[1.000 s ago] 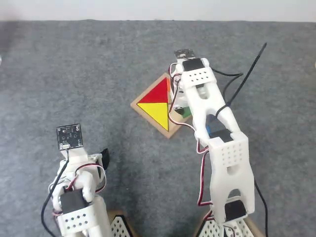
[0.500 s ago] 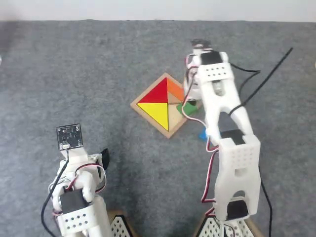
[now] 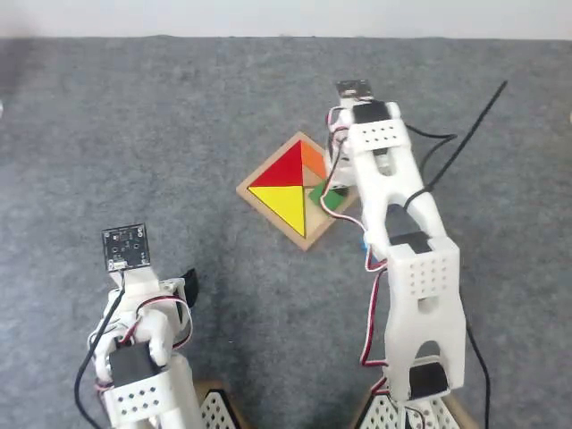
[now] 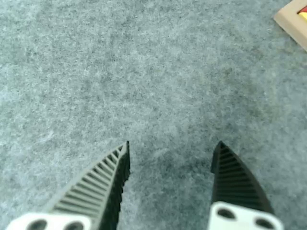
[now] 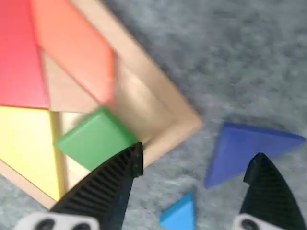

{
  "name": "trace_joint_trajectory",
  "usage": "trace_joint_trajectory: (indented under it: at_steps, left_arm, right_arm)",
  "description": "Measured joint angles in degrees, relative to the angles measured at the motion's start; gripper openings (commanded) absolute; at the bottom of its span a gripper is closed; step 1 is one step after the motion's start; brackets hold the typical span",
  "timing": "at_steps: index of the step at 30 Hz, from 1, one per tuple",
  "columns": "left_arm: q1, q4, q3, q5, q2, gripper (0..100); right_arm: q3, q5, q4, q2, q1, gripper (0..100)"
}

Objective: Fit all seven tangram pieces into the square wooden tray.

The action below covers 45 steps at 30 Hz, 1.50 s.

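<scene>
The square wooden tray point(image 3: 268, 207) point(image 5: 165, 112) holds a red triangle point(image 3: 284, 168) point(image 5: 19, 52), a yellow triangle point(image 3: 284, 204) point(image 5: 24, 143) and an orange piece point(image 3: 315, 161) point(image 5: 72, 48). A green square point(image 3: 330, 198) point(image 5: 96, 139) lies inside the tray close to its rim. My right gripper point(image 5: 197, 158) hangs open over the tray's corner, one fingertip point(image 5: 134, 155) just beside the green square and nothing between the fingers. A dark blue triangle point(image 5: 249, 148) and a small light blue triangle point(image 5: 180, 213) lie on the carpet outside the tray. My left gripper point(image 4: 172, 148) point(image 3: 183, 284) is open above bare carpet.
Grey carpet point(image 3: 134, 116) covers the table, with open room left of the tray. The right arm point(image 3: 384, 179) stretches over the tray's right side and hides the pieces there in the high view. A tray corner point(image 4: 292, 17) shows far from the left gripper.
The right arm swung right, then came back a little left. The green square now sits slightly further left, inside the tray. The left arm has not moved.
</scene>
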Motion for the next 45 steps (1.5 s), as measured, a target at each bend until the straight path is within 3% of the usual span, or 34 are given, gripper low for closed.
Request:
trace_joint_trajectory:
  at_steps: [7, 25, 35, 45]
  left_arm:
    - [0.0, 0.0, 0.0, 0.0, 0.0, 27]
    - [0.0, 0.0, 0.0, 0.0, 0.0, 27]
    - [0.0, 0.0, 0.0, 0.0, 0.0, 27]
    - [0.0, 0.0, 0.0, 0.0, 0.0, 27]
  right_arm:
    - [0.0, 0.0, 0.53, 0.62, -4.75, 34.3]
    - [0.0, 0.0, 4.31, -1.67, -5.54, 34.3]
    - [0.88, 0.0, 4.48, -2.9, -9.85, 34.3]
    - [0.18, 0.62, 1.67, 0.88, -6.68, 34.3]
